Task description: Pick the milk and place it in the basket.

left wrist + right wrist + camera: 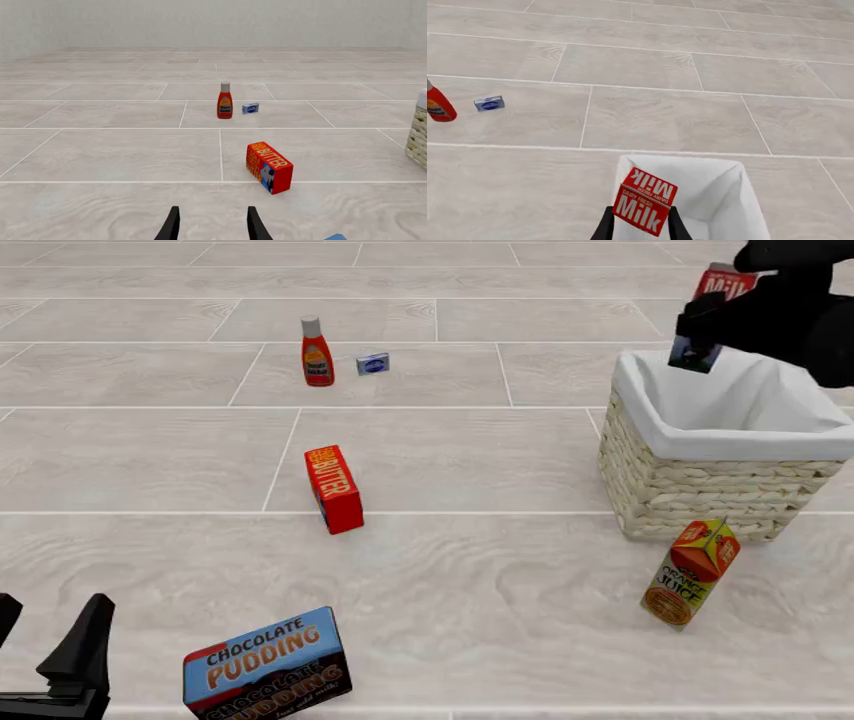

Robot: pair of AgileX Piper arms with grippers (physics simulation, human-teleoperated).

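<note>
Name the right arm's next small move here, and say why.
Probably lower a little, then open the jaws. The right gripper holds the milk above the basket, whose white lining shows right beneath the carton in the wrist view.

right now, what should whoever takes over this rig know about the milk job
Right gripper: shut on the milk, held in the air over the basket, above its far rim.
Left gripper: open, holding nothing, low at the near left.
Done: milk picked up and carried to the basket.
Left: lower it into the white lining, open the fingers, pull the arm away.
</note>
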